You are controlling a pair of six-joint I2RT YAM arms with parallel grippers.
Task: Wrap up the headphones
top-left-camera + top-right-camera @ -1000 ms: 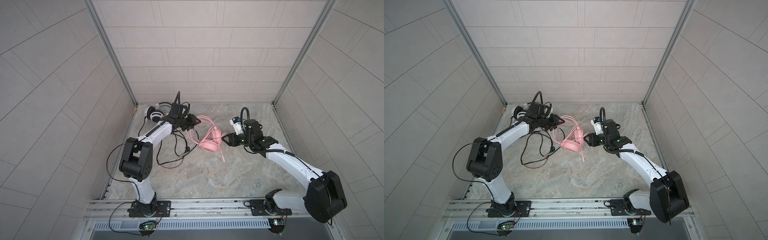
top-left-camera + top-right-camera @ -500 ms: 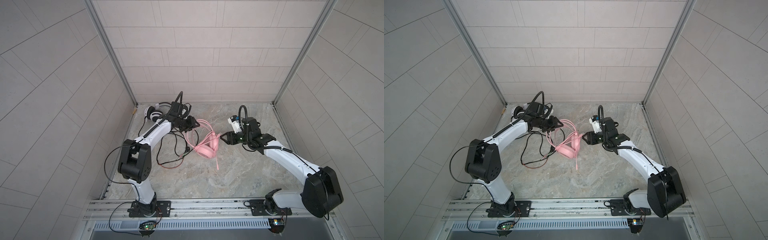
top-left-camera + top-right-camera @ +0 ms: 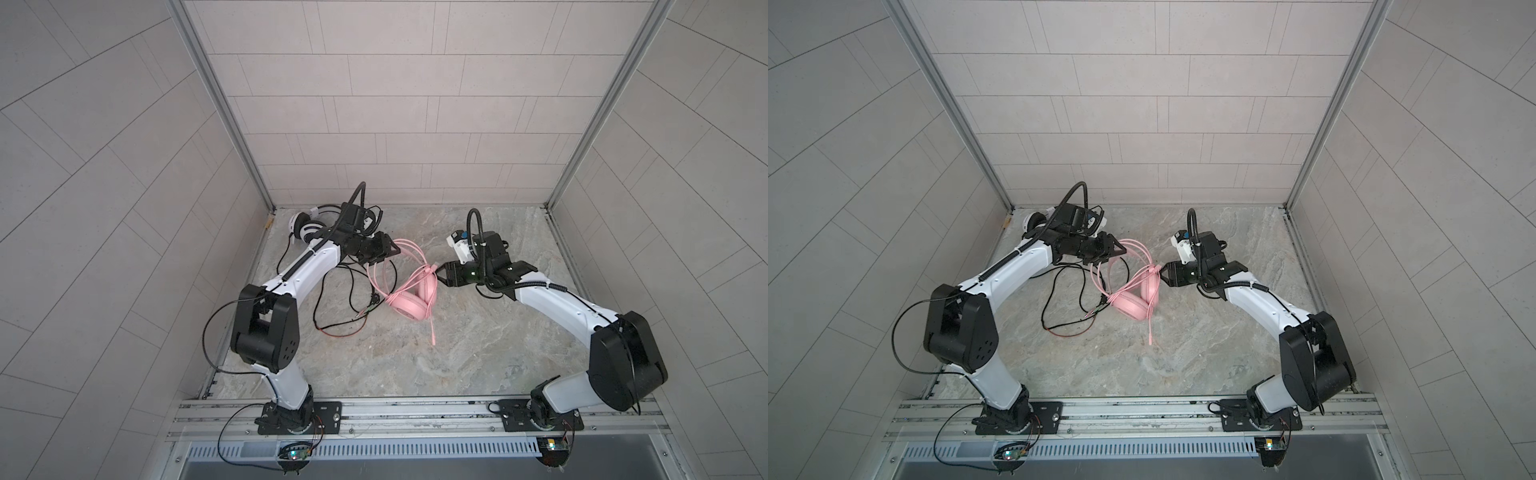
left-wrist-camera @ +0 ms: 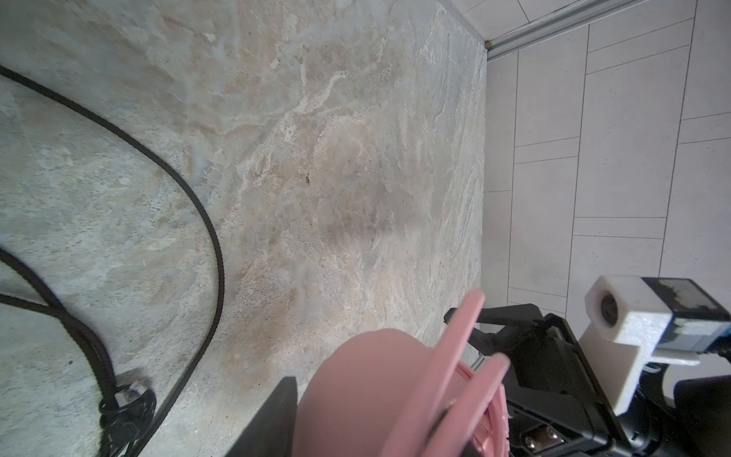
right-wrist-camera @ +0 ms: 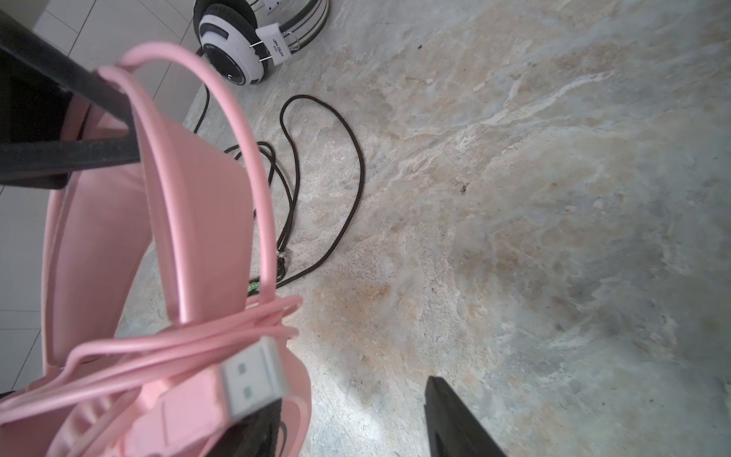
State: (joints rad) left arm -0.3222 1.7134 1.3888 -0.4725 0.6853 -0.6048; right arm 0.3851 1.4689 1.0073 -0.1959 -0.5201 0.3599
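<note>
The pink headphones (image 3: 409, 305) (image 3: 1129, 307) sit mid-floor, their pink cable looped up toward my left gripper (image 3: 390, 249) (image 3: 1116, 251). That gripper is shut on a broad pink part of the headset (image 4: 364, 395), and only one of its fingers (image 4: 279, 411) shows. Cable loops hang over its black fingers in the right wrist view. My right gripper (image 3: 441, 275) (image 5: 352, 395) is open; bare floor shows between its jaws. One finger lies under the pink earcup and the cable's USB plug (image 5: 253, 376). The white-and-black headphones (image 3: 305, 224) (image 5: 237, 51) lie in the back left corner.
The thin black cable (image 3: 332, 307) (image 4: 213, 237) sprawls in loose loops on the stone floor left of the pink headset, with a reddish strand (image 3: 340, 334) at its front. A pink strand (image 3: 433, 328) trails toward the front. Tiled walls close in on three sides.
My right gripper has moved left toward the left arm, and the pink headphones shifted left with it. The left gripper drew back slightly. Little moved in the last half second.
</note>
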